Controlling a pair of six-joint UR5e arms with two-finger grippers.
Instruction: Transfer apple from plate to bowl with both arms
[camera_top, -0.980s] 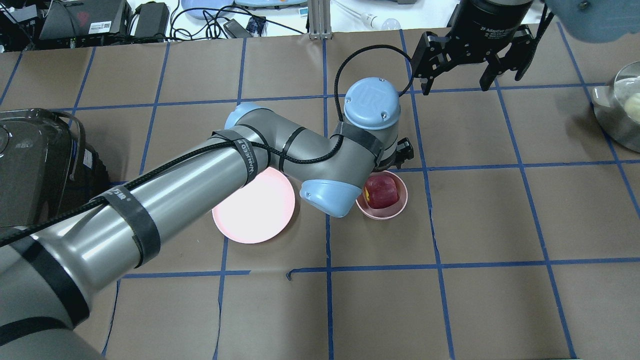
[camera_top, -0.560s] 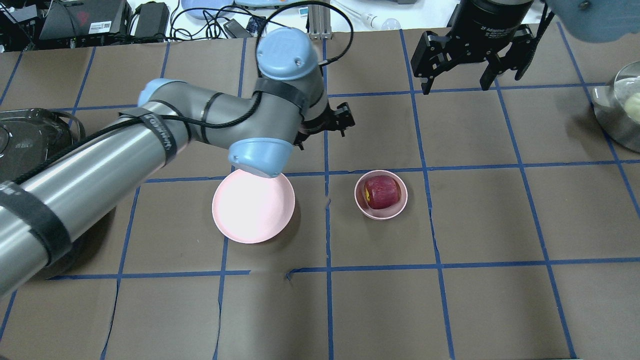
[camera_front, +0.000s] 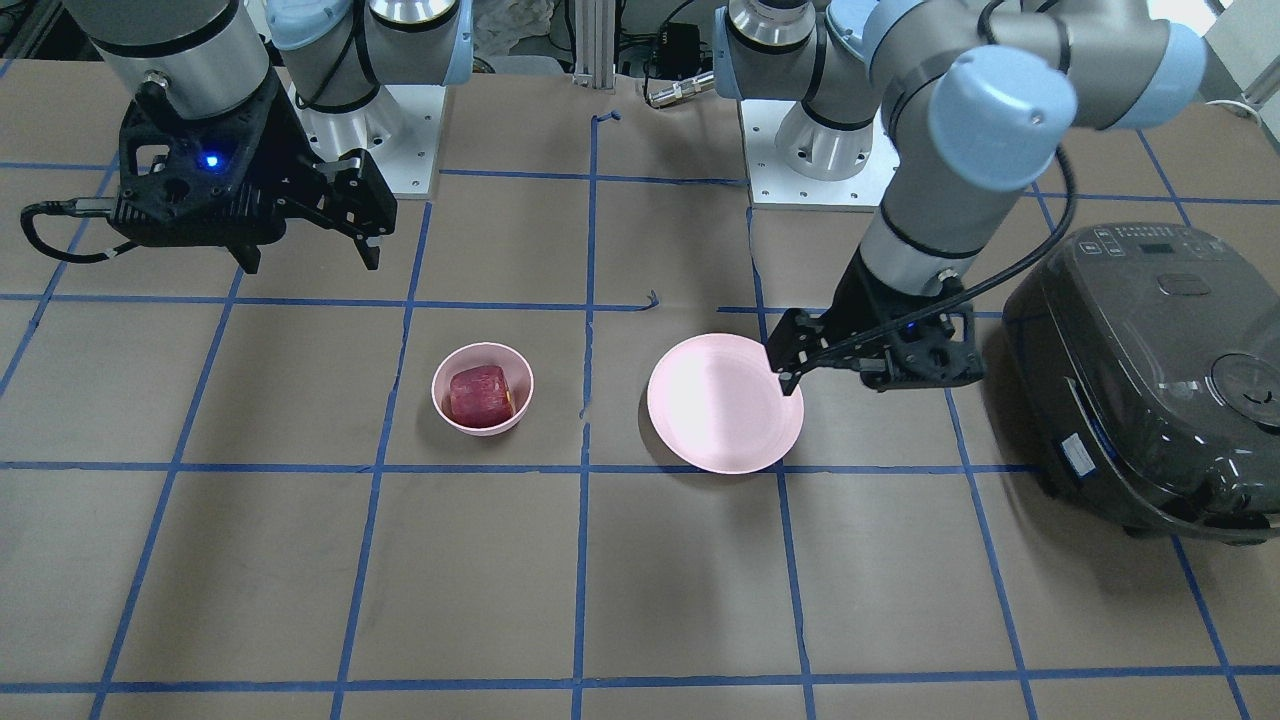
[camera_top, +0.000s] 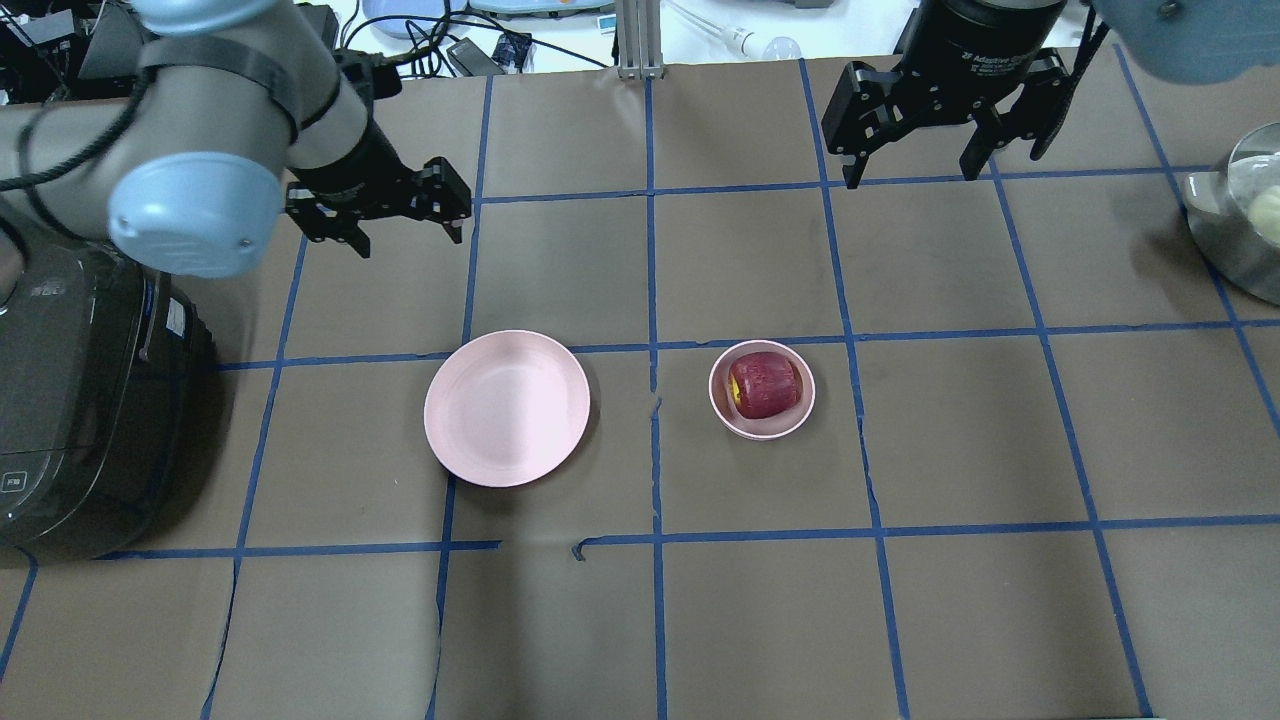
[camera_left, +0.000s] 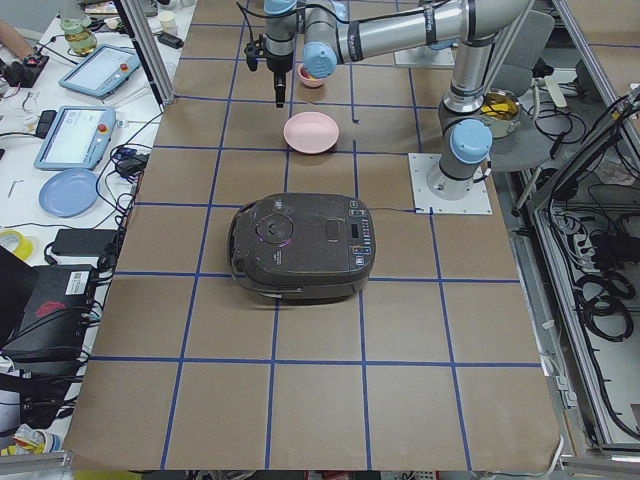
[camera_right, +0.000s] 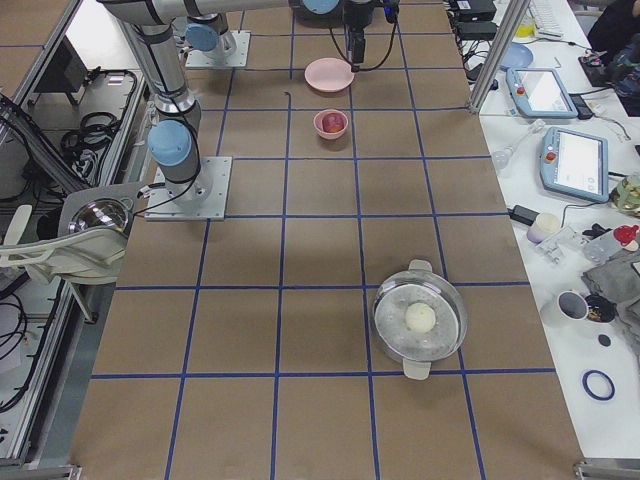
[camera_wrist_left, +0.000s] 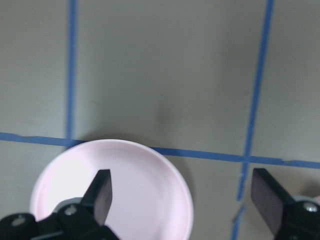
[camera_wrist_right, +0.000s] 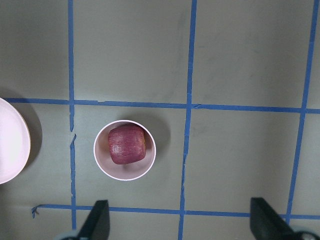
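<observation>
Red apple (camera_top: 765, 384), likely firm, light and slick, sits in bowl (camera_top: 762, 432); pinch across its flatter sides. Left fingers (camera_top: 448, 205), right fingers (camera_top: 848, 140) spread, empty.

Bright even light, soft glare on plate (camera_top: 506, 408), left-wrist blur

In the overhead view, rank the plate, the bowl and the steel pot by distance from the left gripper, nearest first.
1. The plate, just below the left gripper.
2. The bowl, right of the plate.
3. The steel pot, far right edge.
</observation>
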